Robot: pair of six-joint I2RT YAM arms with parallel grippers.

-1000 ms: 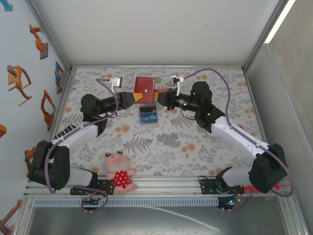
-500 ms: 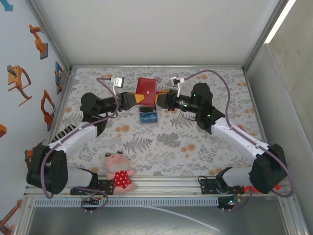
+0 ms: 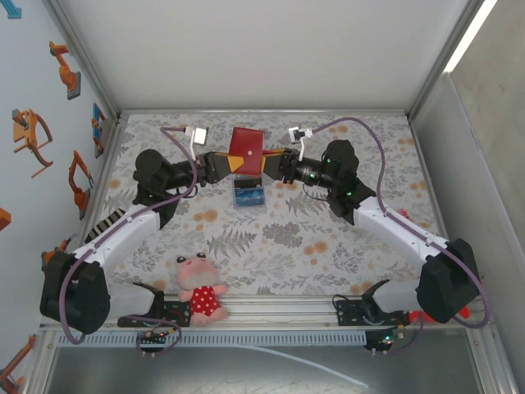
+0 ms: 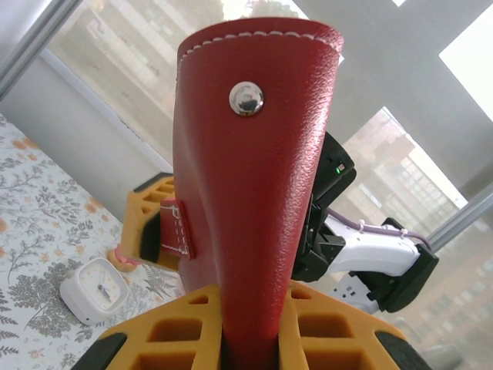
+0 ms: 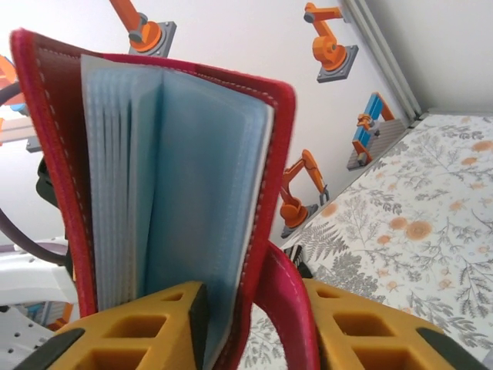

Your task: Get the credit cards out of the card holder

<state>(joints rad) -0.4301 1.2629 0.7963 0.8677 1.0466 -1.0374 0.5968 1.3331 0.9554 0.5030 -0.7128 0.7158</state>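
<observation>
Card holder (image 3: 246, 151) is held aloft, left gripper (image 3: 233, 164) clamped on its cover, right gripper (image 3: 265, 164) pinching the sleeves. Extraction seems underway, and next likely calls for nipping one card's edge alone.

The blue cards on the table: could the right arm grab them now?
Probably not yet: the credit cards lie uncovered, but the right gripper seems clamped on the raised card holder.

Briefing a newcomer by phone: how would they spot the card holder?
At the far middle of the floral table, the left gripper and right gripper meet. The card holder is the flat red wallet raised between them; the red-dressed plush toy sits at the near edge.
</observation>
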